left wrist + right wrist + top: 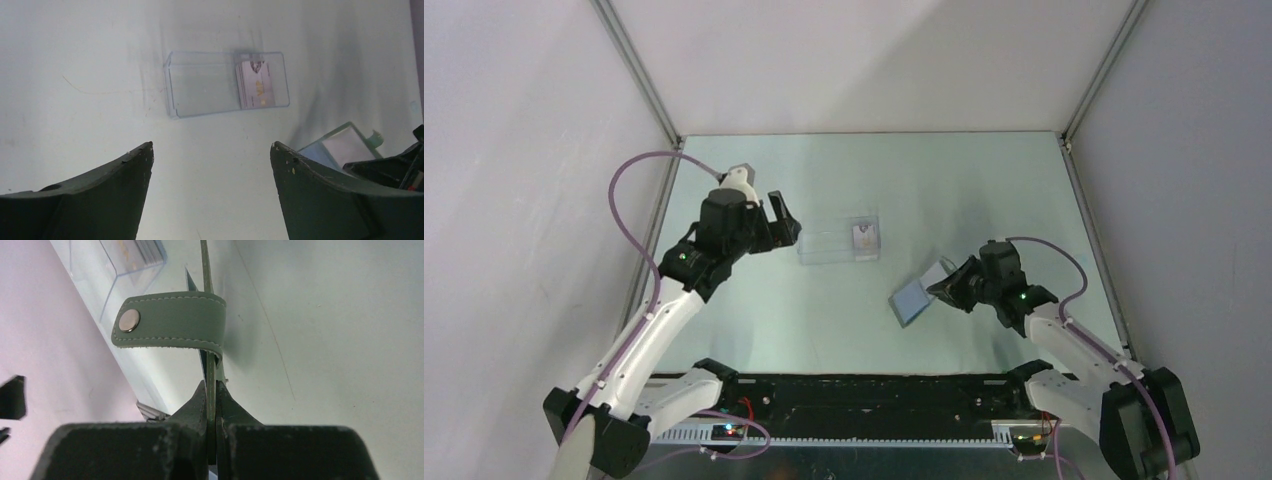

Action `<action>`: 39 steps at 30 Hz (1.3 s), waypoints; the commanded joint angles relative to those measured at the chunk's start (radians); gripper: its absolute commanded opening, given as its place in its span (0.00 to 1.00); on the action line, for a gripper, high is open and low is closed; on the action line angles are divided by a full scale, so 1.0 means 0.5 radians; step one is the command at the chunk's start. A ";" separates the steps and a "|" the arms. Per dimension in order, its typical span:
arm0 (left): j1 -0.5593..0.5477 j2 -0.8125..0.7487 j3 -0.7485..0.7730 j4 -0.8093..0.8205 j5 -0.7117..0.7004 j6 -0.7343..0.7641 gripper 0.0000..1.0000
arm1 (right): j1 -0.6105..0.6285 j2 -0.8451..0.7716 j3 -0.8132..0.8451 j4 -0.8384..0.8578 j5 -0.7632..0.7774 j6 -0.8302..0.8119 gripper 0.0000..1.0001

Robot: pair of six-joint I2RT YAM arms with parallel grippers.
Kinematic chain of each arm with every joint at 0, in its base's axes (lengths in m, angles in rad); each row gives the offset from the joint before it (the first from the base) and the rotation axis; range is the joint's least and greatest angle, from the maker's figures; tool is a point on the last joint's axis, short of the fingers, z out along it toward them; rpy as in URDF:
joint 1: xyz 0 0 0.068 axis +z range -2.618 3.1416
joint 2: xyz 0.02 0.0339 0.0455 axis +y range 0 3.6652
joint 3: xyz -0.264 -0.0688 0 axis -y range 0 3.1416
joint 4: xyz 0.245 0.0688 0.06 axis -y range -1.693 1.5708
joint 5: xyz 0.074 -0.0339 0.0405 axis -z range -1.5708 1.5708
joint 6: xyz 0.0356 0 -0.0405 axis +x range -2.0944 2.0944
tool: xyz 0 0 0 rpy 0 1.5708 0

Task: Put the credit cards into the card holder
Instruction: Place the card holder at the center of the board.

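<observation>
The credit cards (865,236) lie stacked at the right end of a clear plastic case (838,239) in mid table; they show in the left wrist view (257,85) too. The grey card holder (921,294) is open, its light-blue inside facing up-left, one flap resting on the table. My right gripper (952,285) is shut on its right flap; in the right wrist view (211,390) the flap runs edge-on between the jaws, with its grey snap strap (170,320) above. My left gripper (782,222) is open and empty, just left of the case.
The table (984,190) is pale green with metal frame posts at its back corners and grey walls around. The case's left part (200,90) holds nothing. The right arm's wrist shows at the lower right of the left wrist view (390,165).
</observation>
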 commanded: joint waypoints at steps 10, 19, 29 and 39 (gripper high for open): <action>0.002 -0.186 -0.242 0.167 0.149 -0.104 0.90 | 0.043 -0.142 -0.040 -0.284 0.174 0.392 0.56; 0.002 -0.163 -0.224 0.166 0.149 -0.132 0.91 | -0.042 -0.440 -0.018 -0.833 0.130 0.469 0.94; 0.002 0.103 -0.108 0.150 0.360 -0.220 1.00 | -0.081 -0.365 0.445 -1.388 0.394 -0.109 0.95; 0.008 0.460 0.103 0.025 0.436 -0.162 0.99 | 0.065 0.236 0.948 -1.121 0.250 -0.710 0.92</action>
